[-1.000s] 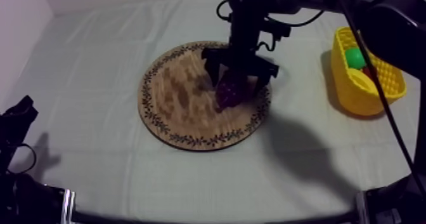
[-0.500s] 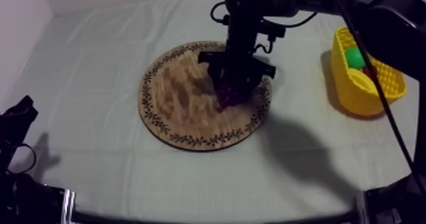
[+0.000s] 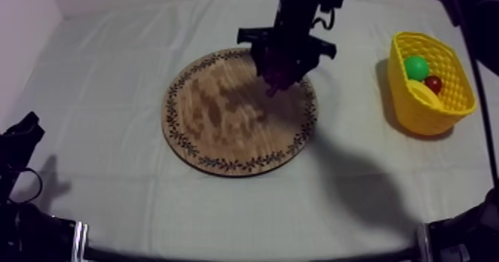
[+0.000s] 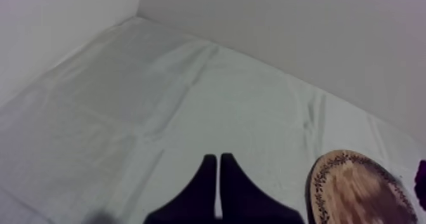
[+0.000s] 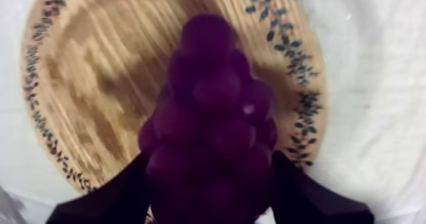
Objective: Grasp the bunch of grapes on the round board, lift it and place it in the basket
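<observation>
Right gripper point(image 3: 284, 63) clenched around grapes point(image 5: 209, 112), apparently clear of board point(image 3: 223, 124). Pickup looks done; carry to basket point(image 3: 407, 105) and release remain.

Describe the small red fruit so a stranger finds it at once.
Find the yellow basket at the right of the table. Inside it, the small red fruit is the dark round one, smaller than the green fruit and yellow fruit beside it.
</observation>
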You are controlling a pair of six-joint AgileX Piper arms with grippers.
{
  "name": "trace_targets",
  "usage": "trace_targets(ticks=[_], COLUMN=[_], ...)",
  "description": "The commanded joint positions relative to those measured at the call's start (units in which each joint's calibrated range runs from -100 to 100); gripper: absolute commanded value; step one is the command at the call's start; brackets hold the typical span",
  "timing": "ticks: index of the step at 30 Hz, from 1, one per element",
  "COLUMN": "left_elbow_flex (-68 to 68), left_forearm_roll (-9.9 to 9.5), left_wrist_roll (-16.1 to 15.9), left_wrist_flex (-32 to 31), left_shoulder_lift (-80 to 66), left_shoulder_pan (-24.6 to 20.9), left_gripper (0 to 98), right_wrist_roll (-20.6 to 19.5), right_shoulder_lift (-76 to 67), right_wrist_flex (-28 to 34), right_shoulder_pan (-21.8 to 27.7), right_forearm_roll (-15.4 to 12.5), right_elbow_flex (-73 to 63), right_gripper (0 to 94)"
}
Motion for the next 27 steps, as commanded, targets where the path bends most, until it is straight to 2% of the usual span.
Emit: trace_targets(ticks=[1,8,15,21,27], left_elbow_flex=[0.04,0.04,0.04,0.04,0.04], left_forearm_roll=[0.01,0.01,0.01,0.01,0.01], left_wrist_roll=[0.00,0.00,0.00,0.00,0.00], left_wrist_flex=[0.03,0.03,0.03,0.03,0.03], left_shoulder_lift=[0.03,0.03,0.03,0.03,0.03], left_shoulder_pan=[-0.01,-0.01,-0.01,-0.01,-0.01], left_gripper=[0.0,0.0,0.0,0.0,0.0], right_wrist_roll=[1.76,5.98,9.19,12.18,15.07], right_shoulder_lift=[-3.17,-10.52,-16.67,-21.06,-25.55], right_wrist_flex=[0.94,6.73,8.56,8.65,7.96], right_shoulder_pan=[0.51,2.31,4.03,5.90,10.15], right_forearm_roll=[0.28,1.57,3.25,5.13,7.26], right_elbow_flex=[-0.10,-3.97,-6.67,-0.30,8.20], right_gripper=[38.0,40.0,40.3,41.1,44.7])
